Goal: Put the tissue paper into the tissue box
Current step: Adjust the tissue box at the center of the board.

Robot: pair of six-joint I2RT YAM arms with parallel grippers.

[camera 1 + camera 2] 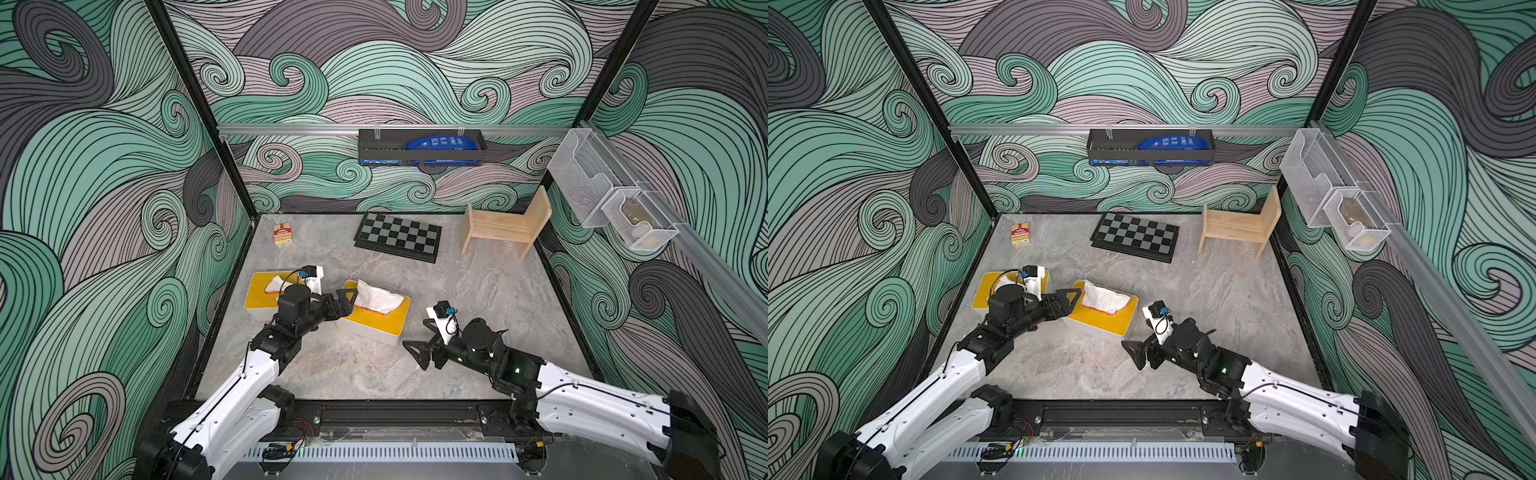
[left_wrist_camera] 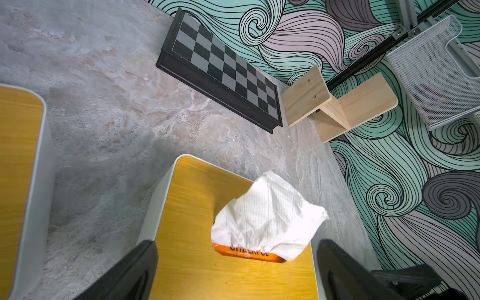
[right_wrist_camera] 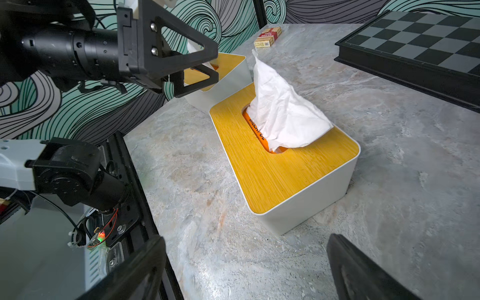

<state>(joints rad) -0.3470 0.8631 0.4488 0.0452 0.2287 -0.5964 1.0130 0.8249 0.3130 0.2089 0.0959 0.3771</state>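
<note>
A white tissue box (image 1: 384, 328) with a yellow wooden lid lies mid-table. White tissue paper (image 1: 378, 297) sticks up crumpled out of its slot, above an orange pack; it shows in the left wrist view as tissue paper (image 2: 267, 215) and in the right wrist view as tissue paper (image 3: 280, 109). My left gripper (image 1: 347, 299) hovers open at the box's left end, its jaws on either side of the lid (image 2: 192, 207), touching nothing. My right gripper (image 1: 419, 336) is open over bare table, in front and right of the box (image 3: 285, 176).
A second yellow-lidded tissue box (image 1: 262, 293) with tissue sits at the left, under my left arm. At the back are a card pack (image 1: 282, 234), a chessboard (image 1: 398, 237) and a wooden stand (image 1: 505, 226). Mesh bins (image 1: 602, 195) hang on the right wall.
</note>
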